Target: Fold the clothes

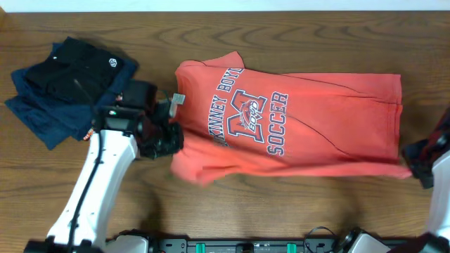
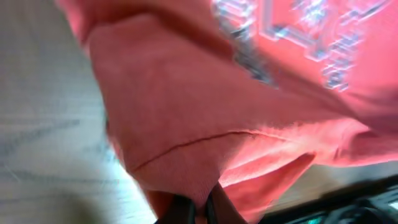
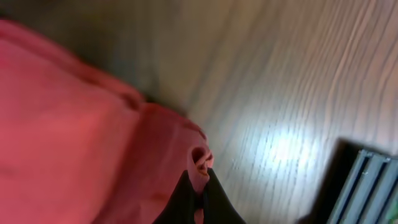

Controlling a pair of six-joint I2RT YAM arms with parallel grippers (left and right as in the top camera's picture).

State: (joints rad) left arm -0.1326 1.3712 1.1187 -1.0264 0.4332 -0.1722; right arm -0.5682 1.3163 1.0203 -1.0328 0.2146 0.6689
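Observation:
The coral-red T-shirt (image 1: 295, 119) lies across the middle of the wooden table, chest lettering up, small white neck tag (image 1: 178, 98) at its left end. My left gripper (image 1: 169, 139) is shut on the shirt's near-left edge, by the collar end; in the left wrist view the fabric (image 2: 205, 112) is pinched between the fingers (image 2: 200, 210). My right gripper (image 1: 415, 163) is shut on the shirt's near-right hem corner; the right wrist view shows a small fold of cloth (image 3: 200, 158) between its fingers (image 3: 200, 190).
A pile of folded navy and black garments (image 1: 67, 84) with a white round logo lies at the far left of the table. A black and green fixture (image 1: 246, 246) runs along the near edge.

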